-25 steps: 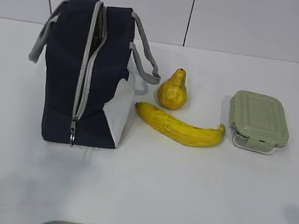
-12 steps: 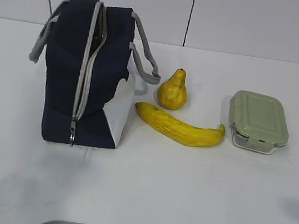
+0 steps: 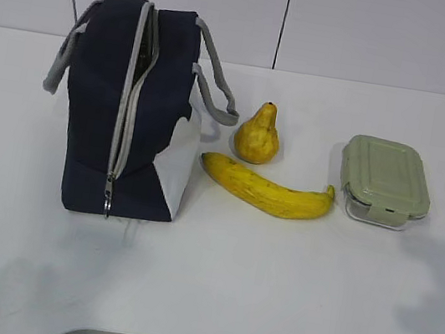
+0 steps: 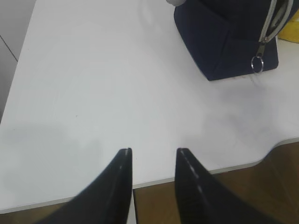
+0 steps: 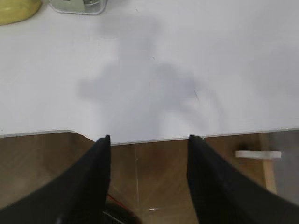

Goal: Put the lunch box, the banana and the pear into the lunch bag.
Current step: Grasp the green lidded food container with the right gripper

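Exterior and two wrist views, start of loading. Against the views of a second ago, the only change I see is a grey shadow that has spread over the counter (image 3: pixel 268 310) at the lower right of the exterior view; bag, fruit and box have not shifted. I read this as my right arm coming in in front of the box, so nothing is packed yet.

The bag (image 3: pixel 101 105) stands upright at left, its long axis running away from the exterior camera, zipper strip on top and the pull hanging at the near end; the zipper looks partly parted further back. The pear (image 3: pixel 258 135) stands just right of the bag, stem up. The banana (image 3: pixel 265 189) lies in front of the pear, long axis left to right, curving up at its right tip, close to the box (image 3: pixel 384 181). The box sits flat, lid up, long side roughly front to back.

The left end effector (image 4: pixel 153 156) is parted and empty, near the counter's front edge. The right end effector (image 5: pixel 148 142) is wider apart, also empty.
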